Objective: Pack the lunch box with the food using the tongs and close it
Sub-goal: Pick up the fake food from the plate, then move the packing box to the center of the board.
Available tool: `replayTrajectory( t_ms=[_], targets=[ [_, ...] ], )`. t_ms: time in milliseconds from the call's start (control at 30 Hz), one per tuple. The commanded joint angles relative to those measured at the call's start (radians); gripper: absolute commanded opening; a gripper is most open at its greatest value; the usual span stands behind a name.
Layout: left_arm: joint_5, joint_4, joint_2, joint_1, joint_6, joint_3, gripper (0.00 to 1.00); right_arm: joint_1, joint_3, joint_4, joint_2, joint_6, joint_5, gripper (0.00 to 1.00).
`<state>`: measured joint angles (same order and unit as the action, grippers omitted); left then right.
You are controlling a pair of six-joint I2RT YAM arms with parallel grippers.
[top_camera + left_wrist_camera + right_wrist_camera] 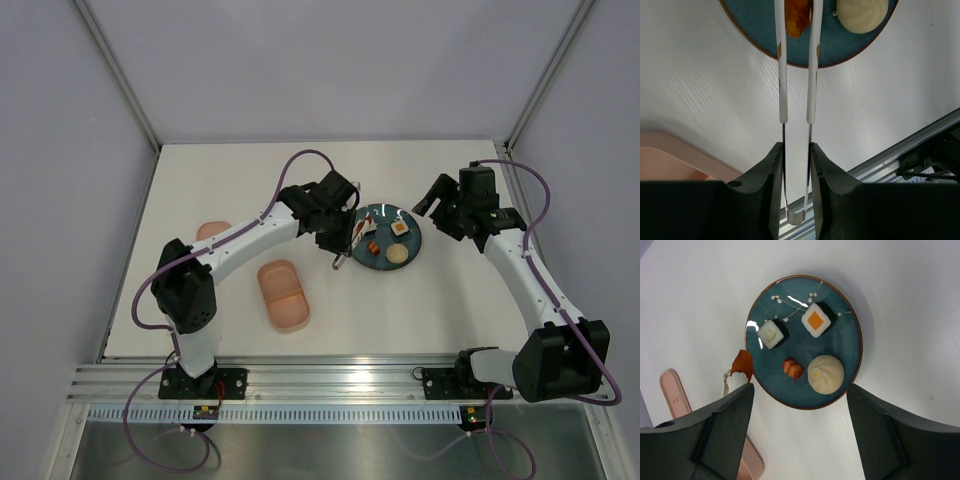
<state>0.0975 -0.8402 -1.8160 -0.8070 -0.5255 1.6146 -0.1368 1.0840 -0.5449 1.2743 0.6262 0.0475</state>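
My left gripper (796,147) (338,240) is shut on the tongs (783,75), squeezing their two arms near the bend. The tongs' white tips (735,377) pinch an orange-red piece of food (796,15) (743,362) at the left rim of the dark teal plate (410,243) (850,340). On the plate lie two white rolls (816,320) (771,334), a sausage bit (792,368) and a beige bun (825,374). The pink lunch box (283,294) lies open to the lower left of the plate. Its lid (212,231) (672,397) sits further left. My right gripper (440,205) (799,390) hangs open over the plate's right side.
The silver rail (330,380) runs along the table's near edge, with both arm bases on it. White walls (60,150) close the table at the left, back and right. Purple cables (300,160) loop off both arms.
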Motion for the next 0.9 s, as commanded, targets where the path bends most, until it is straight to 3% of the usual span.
replayTrajectory(
  t_ms=[0,200,667,867],
  targets=[
    [0.022,0.053,0.020,0.002,0.041,0.030,0.00,-0.006,0.013,0.007,-0.021,0.000,0.018,0.83],
    [0.054,0.032,0.027,0.015,0.088,0.030,0.00,-0.006,-0.007,-0.001,-0.033,-0.002,0.022,0.83],
    [0.080,0.052,0.188,0.058,0.157,-0.125,0.00,-0.009,-0.013,0.025,-0.004,-0.003,0.069,0.81],
    [0.105,0.046,0.181,0.091,0.171,-0.091,0.00,-0.104,-0.047,0.057,-0.010,-0.013,0.081,0.81]
  ],
)
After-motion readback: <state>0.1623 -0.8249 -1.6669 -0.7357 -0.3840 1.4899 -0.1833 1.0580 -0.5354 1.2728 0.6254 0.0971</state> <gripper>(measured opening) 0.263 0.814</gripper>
